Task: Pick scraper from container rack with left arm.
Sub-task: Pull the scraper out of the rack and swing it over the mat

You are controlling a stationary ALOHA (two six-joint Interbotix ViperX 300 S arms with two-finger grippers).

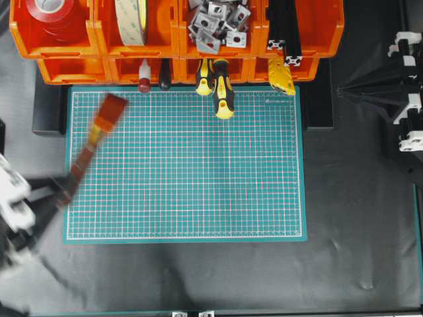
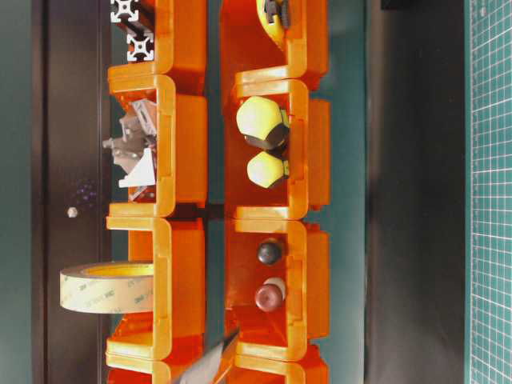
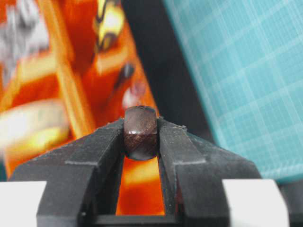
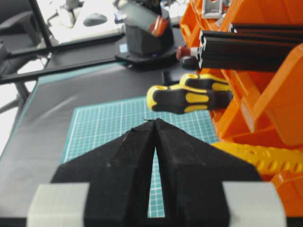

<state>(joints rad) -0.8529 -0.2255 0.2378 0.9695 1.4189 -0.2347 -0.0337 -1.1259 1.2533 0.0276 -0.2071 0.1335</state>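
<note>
Nearest us, on the left, our left gripper [image 3: 141,135] is clamped on the wooden handle end of the scraper [image 1: 92,142], which lies blurred above the near-left of the green cutting mat [image 1: 198,185], clear of the orange container rack [image 1: 172,66] at the far edge. We judge the pick itself done and the carry-away in hand; next we need only a steady hold. Our right gripper [image 4: 155,124] sits closed and empty.

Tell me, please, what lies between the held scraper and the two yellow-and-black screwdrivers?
In the overhead view, only bare green cutting mat separates the scraper, clamped in the left gripper, from the screwdrivers.
</note>
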